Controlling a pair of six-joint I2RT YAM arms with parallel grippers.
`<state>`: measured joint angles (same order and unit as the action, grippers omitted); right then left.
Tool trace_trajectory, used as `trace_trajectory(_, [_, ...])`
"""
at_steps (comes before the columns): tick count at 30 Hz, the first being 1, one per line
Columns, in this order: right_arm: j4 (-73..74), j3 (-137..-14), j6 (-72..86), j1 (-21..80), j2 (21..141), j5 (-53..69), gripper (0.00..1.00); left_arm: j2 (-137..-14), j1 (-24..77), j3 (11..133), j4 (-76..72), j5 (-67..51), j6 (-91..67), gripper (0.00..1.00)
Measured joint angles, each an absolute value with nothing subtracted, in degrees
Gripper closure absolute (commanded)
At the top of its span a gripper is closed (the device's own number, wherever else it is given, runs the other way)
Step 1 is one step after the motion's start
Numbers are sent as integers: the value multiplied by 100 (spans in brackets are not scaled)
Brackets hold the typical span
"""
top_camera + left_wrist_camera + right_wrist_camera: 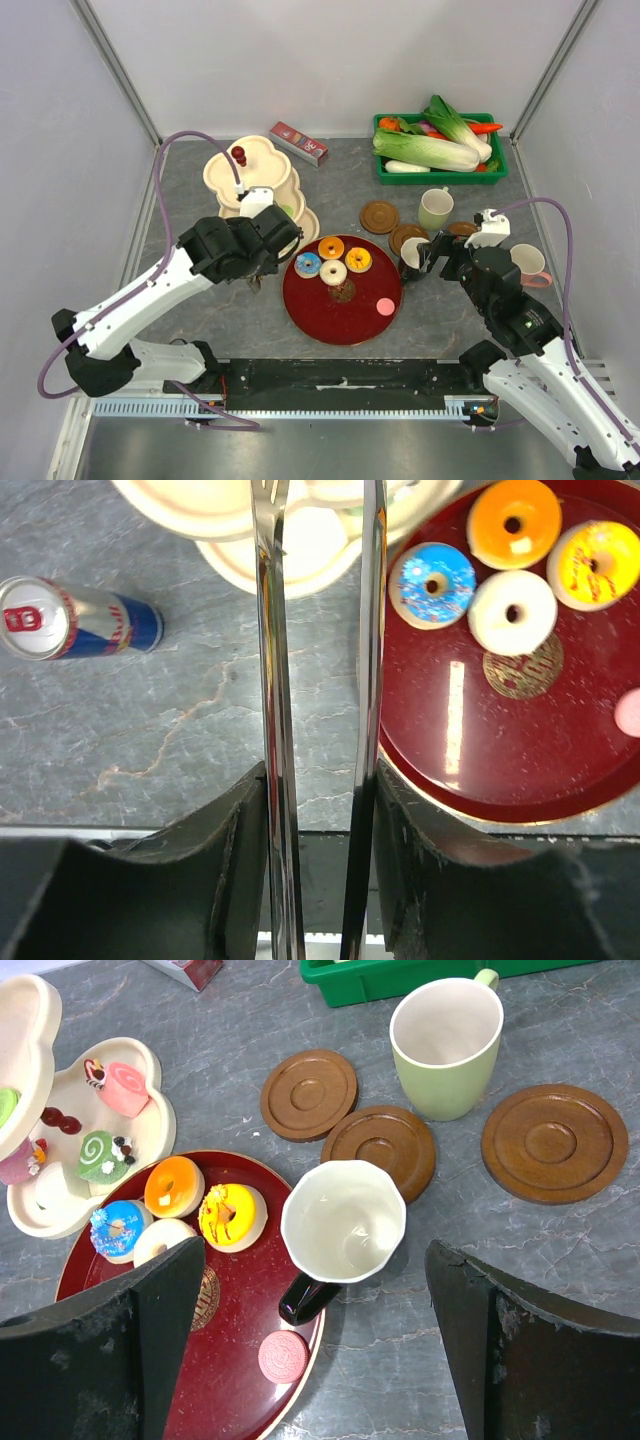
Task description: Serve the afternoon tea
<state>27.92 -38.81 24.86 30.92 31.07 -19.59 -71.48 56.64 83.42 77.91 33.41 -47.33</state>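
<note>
Toy donuts in orange [331, 247], yellow [358, 259], blue [308, 265] and white [333, 272] sit clustered on the far part of the round dark red tray [330, 325]. A flat pink round sweet [385, 306] lies alone near the tray's right rim. Left of the tray stands the cream flower-shaped tiered stand [150, 1120], holding a pink swirl cake [125, 1090] and a green swirl cake [100, 1150]. The black mug with a white inside [343, 1222] stands upright just beside the tray's right edge, its handle reaching over the rim. The right gripper [312, 1250] is spread wide on either side of this mug without touching it. Beyond it lie three round brown wooden coasters [308, 1094] [379, 1150] [549, 1142], and the pale green mug [445, 1045] stands upright beside the middle one. The left gripper [318, 520] hangs over the grey table [180, 730] between stand and tray, its fingers slightly apart and holding long silver tongs. A silver and blue drink can [75, 618] lies on its side to its left.
</note>
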Motion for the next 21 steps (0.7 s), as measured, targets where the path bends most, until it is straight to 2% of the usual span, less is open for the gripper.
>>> trace_trajectory(10, [2792, -3881, 2486, 3092, 3107, -1957, 2, -6923, 4882, 8023, 7789, 3461, -4794, 48])
trace_trajectory(21, [2792, -3881, 2486, 3092, 3070, -1957, 2, -6661, 3887, 7712, 7789, 3378, -4639, 48])
